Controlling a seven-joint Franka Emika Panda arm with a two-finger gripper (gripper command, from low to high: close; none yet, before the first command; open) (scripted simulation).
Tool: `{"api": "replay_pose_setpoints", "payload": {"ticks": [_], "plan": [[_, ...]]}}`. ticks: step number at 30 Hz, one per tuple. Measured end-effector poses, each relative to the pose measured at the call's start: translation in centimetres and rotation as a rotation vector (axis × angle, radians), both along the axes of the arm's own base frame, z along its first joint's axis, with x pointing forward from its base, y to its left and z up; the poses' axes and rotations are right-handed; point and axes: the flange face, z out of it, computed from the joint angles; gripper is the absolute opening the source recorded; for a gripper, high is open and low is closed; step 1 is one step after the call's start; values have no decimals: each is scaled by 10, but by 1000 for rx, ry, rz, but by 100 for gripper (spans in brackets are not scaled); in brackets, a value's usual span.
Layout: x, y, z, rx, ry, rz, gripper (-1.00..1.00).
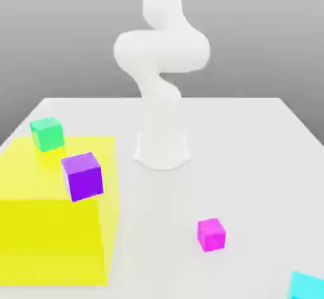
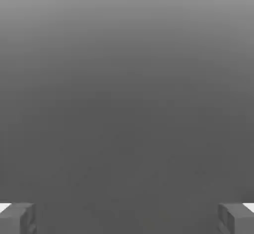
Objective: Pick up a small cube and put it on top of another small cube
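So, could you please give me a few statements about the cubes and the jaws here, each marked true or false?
1. The purple cube sits on the big yellow block. True.
2. The green cube is stacked on the magenta cube. False: they are far apart, the magenta one alone on the white table.
3. The gripper has its jaws wide apart with nothing between them. True.
4. A cyan cube lies at the exterior view's left edge. False: it is at the lower right corner.
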Motion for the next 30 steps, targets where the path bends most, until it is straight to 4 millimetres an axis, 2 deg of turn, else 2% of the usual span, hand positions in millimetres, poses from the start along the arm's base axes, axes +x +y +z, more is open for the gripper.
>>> {"api": "replay_pose_setpoints", "payload": {"ticks": [4, 6, 9, 14, 19, 21, 27, 28, 30], "plan": [[44, 24, -99, -21, 147, 42, 0], [55, 36, -149, -31, 217, 64, 0], [61, 52, -222, -46, 321, 97, 0], [44, 74, -338, -69, 491, 154, 0], [-4, 92, -440, -90, 661, 218, 0], [-19, 95, -469, -94, 703, 232, 0], [-23, 95, -528, -93, 716, 234, 0], [-24, 94, -534, -94, 717, 234, -100], [-24, 94, -534, -94, 717, 234, -100]]}}
